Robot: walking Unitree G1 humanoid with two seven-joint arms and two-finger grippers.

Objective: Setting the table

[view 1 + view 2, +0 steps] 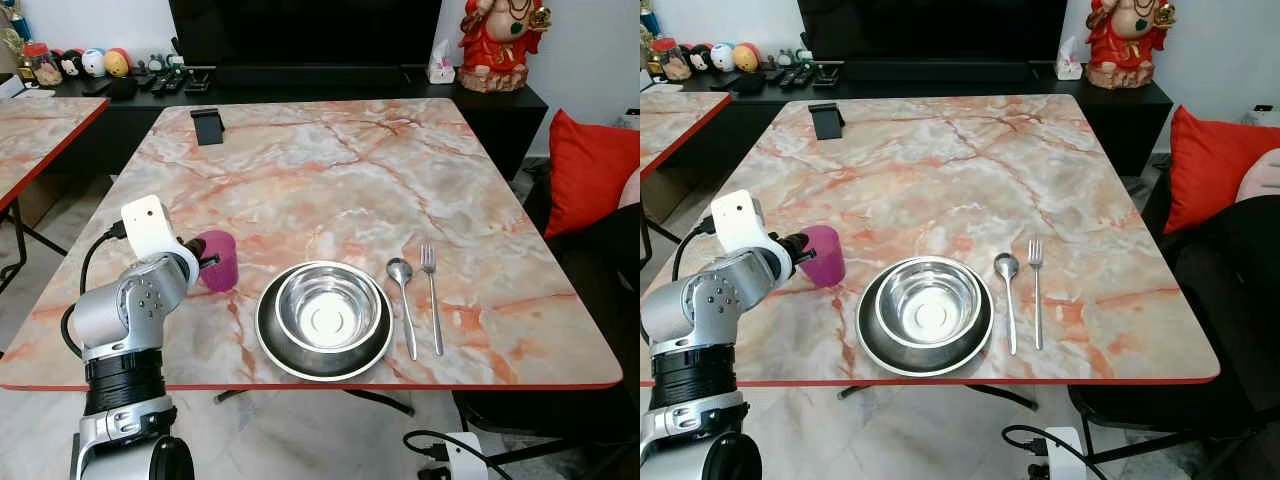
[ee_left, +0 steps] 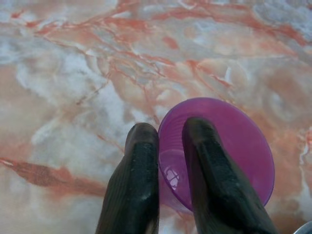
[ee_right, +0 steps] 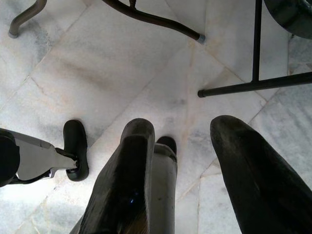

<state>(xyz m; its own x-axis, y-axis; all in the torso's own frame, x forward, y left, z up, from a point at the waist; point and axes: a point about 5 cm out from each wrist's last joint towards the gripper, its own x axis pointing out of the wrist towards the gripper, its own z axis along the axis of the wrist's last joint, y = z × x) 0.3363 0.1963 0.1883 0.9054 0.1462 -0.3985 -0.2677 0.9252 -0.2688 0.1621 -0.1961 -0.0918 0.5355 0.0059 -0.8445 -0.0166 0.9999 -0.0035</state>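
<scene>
A big marble table [image 1: 330, 170] with pink and orange veins stands in front of the robot. Behind it is a long black cabinet [image 1: 500, 105] with a red statue [image 1: 497, 42] and small toys [image 1: 92, 62] on top. A red cushion [image 1: 590, 170] sits off to the right. Near the front edge of the table is a dark plate [image 1: 325, 355], and a shiny steel bowl [image 1: 328, 308] sits inside it. Just to the right of the plate lie a spoon [image 1: 404, 300] and a fork [image 1: 433, 298], side by side and not touching. A small black stand [image 1: 207, 126] is at the far side of the table. To the left of the plate stands a purple cup [image 1: 219, 260], upright on the table. The left gripper [image 2: 170, 146] is open around the rim of the cup, with one black finger [image 2: 139, 180] outside the wall and the other inside. The right gripper [image 3: 183, 161] hangs low over the white floor [image 3: 97, 73], near the table legs [image 3: 156, 22], and its fingers are spread apart with nothing between them.
</scene>
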